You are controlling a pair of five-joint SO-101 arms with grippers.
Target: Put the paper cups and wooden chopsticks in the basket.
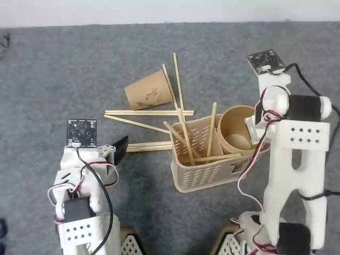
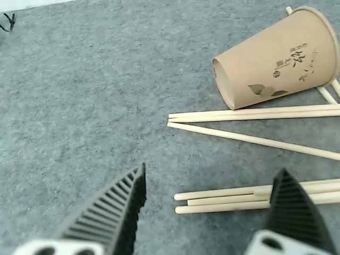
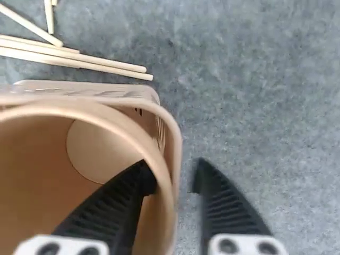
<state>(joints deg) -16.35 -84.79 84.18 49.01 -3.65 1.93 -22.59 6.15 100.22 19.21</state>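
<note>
Holds left hand [image 2: 212,170] spread above loose chopsticks [image 2: 223,199]: light, stiff, roll-prone; pinch mid-length. Straddles cup [image 3: 79,154] rim with right hand [image 3: 174,163], seemingly unclamped.

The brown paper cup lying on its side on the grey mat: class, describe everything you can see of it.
The brown paper cup lies tipped on its side on the grey mat. It is tapered, of plain brown paper, with a dark leaf motif and lettering printed on its wall. In the left wrist view its narrow, recessed base faces the camera and its wider rolled rim points away. Loose wooden chopsticks lie close along its wall and by its rim; contact cannot be told.
</note>
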